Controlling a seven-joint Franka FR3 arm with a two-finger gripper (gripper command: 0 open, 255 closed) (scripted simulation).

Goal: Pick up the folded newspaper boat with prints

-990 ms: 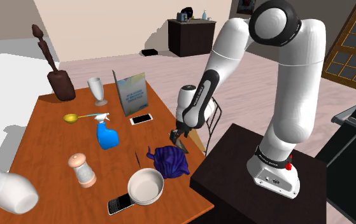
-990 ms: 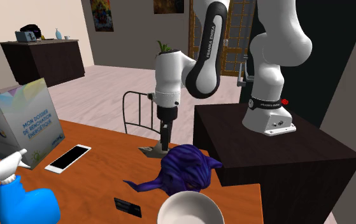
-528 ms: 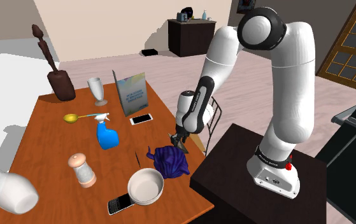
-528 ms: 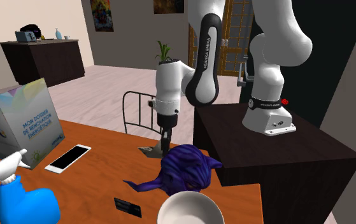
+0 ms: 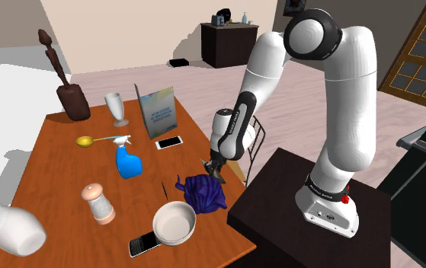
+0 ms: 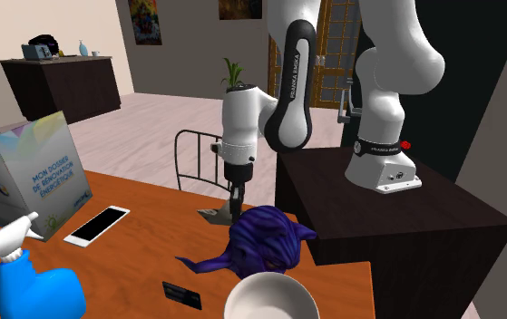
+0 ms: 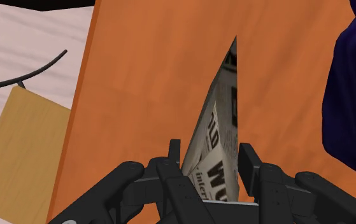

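Observation:
The folded newspaper boat (image 7: pixel 218 127), grey-white with black print, lies on the orange-brown wooden table (image 7: pixel 144 83) near its edge. My black gripper (image 7: pixel 211 156) is shut on it, one finger pressed on each side of the hull, and the pointed end sticks out beyond the fingertips. In the shoulder view the gripper (image 5: pixel 216 164) reaches straight down to the boat (image 5: pixel 212 170) at the table's right edge. In the second exterior view the boat (image 6: pixel 211 215) sits just under the gripper (image 6: pixel 235 203).
A dark purple crumpled thing (image 5: pixel 201 193) lies right beside the boat. Nearby are a white bowl (image 5: pixel 174 222), a white phone (image 5: pixel 169 142), a blue spray bottle (image 5: pixel 127 161) and a standing booklet (image 5: pixel 156 110). A chair (image 5: pixel 253 145) stands off the table's edge by the stand (image 5: pixel 318 221).
The arm came down over the boat and the fingers closed from wide apart onto its sides. Everything else on the table stayed put.

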